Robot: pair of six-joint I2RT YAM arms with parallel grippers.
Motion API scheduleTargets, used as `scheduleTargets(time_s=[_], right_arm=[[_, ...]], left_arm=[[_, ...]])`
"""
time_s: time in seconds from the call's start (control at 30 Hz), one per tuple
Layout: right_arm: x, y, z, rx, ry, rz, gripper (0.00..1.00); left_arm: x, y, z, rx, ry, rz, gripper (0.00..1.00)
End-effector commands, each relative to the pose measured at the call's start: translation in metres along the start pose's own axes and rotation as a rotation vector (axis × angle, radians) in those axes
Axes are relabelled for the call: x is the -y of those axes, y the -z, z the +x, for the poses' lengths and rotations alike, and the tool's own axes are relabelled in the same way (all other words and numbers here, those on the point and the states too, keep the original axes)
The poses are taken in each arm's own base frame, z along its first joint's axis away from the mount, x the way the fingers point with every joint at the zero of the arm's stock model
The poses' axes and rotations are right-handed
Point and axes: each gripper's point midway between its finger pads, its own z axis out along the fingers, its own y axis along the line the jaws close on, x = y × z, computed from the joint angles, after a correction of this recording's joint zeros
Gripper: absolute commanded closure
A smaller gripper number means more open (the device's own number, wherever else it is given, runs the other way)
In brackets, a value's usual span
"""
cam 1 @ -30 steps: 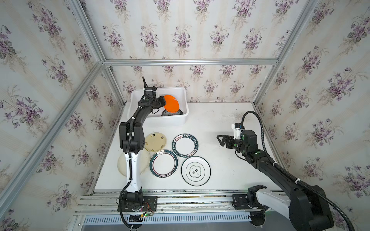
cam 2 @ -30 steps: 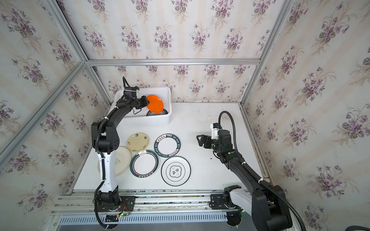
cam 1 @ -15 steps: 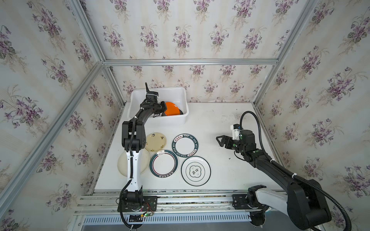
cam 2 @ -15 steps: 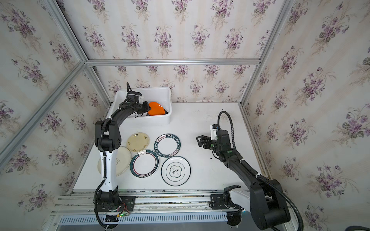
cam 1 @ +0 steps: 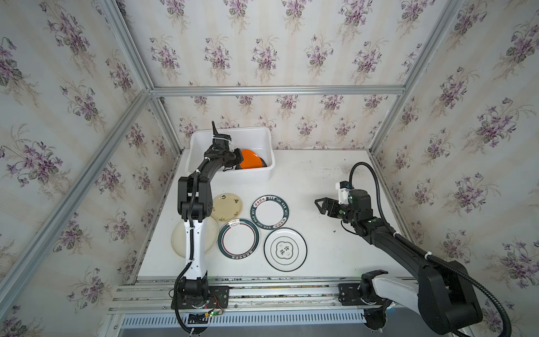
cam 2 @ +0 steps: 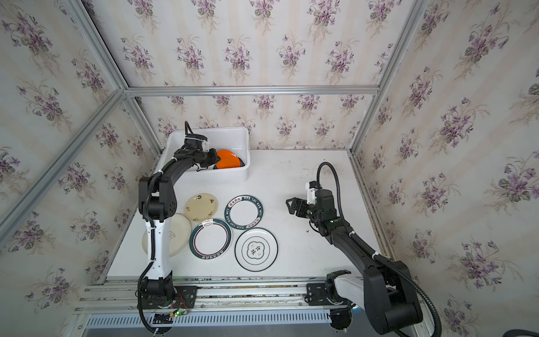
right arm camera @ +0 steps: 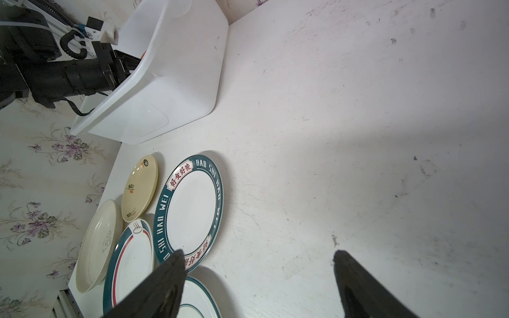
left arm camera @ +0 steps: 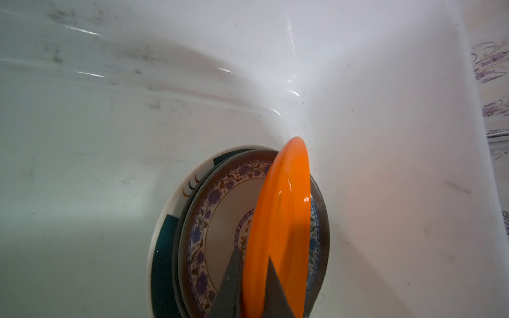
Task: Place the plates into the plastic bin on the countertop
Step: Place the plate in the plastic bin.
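My left gripper [left arm camera: 252,257] is clamped on the rim of the orange plate [left arm camera: 283,209], tilted on edge above the patterned plate [left arm camera: 220,220] in the plastic bin [cam 1: 262,173], far edge seemingly at the wall; judged stiff, glossy and slip-prone, it is best held by the rim; my right gripper [cam 1: 319,206] hangs open, empty.

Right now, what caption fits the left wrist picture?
Left gripper grips the orange plate, tilted over the stacked plates in the bin.
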Motion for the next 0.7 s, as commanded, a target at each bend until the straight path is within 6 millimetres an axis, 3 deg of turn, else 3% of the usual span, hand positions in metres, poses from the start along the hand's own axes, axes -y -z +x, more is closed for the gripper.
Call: scheduleTargets(time_s=[0.0,0.13,0.27,0.37,0.53,0.67], right_arm=[[0.000,-0.001,-0.001,0.001,0.012,0.003,0.13],[0.000,-0.002,-0.001,-0.003,0.010,0.002,0.13],[-0.001,-0.002,-0.002,-0.003,0.012,0.002,0.13],[-0.001,0.000,-0.004,0.003,0.015,0.003,0.13],[0.001,0.002,-0.001,-0.008,0.017,0.016,0.13],[0.004,0.003,0.003,-0.022,0.019,0.033,0.13]], left_arm=[[-0.004,-0.004,0.014,-0.045,-0.013,-0.010,0.89],[-0.005,-0.006,0.016,-0.051,-0.015,-0.015,0.87],[-0.004,-0.006,0.017,-0.053,-0.020,-0.013,0.79],[0.000,-0.005,0.015,-0.048,-0.041,-0.011,0.67],[0.004,0.004,0.009,-0.034,-0.062,-0.025,0.63],[0.010,0.011,0.004,-0.019,-0.084,-0.032,0.33]])
